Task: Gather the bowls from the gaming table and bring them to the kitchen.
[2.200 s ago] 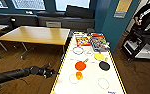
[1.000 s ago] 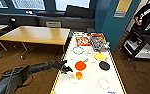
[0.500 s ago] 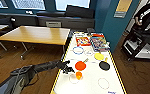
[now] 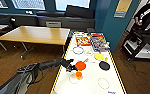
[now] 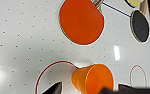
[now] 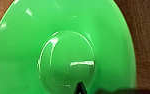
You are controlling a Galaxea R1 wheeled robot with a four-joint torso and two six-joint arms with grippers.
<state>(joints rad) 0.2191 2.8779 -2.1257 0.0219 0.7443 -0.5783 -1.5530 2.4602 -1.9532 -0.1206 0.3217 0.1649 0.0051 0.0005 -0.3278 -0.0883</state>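
Note:
The gaming table (image 4: 91,82) is long and white-topped with a yellow-and-black edge. A small orange bowl (image 4: 78,75) stands on a drawn circle, just nearer than a flat orange disc (image 4: 80,65). My left gripper (image 4: 71,67) has come in over the table's left edge and hangs beside both. In the left wrist view the orange bowl (image 5: 93,78) lies between the spread dark fingertips (image 5: 54,88), with the left gripper (image 5: 91,90) open and the orange disc (image 5: 81,21) beyond. A lime green bowl (image 6: 63,50) sits in my right gripper (image 6: 80,89), over brown floor.
Board-game boxes (image 4: 92,41), a yellow disc (image 4: 99,56) and a black disc (image 4: 104,65) lie farther along the table. A wood-topped table (image 4: 36,33) stands to the left. A person (image 4: 146,15) stands by a dark rig at the right. A blue wall (image 4: 111,22) is behind.
My left arm has stretched forward from the lower left, over the table's edge, until its gripper is at the orange bowl and disc.

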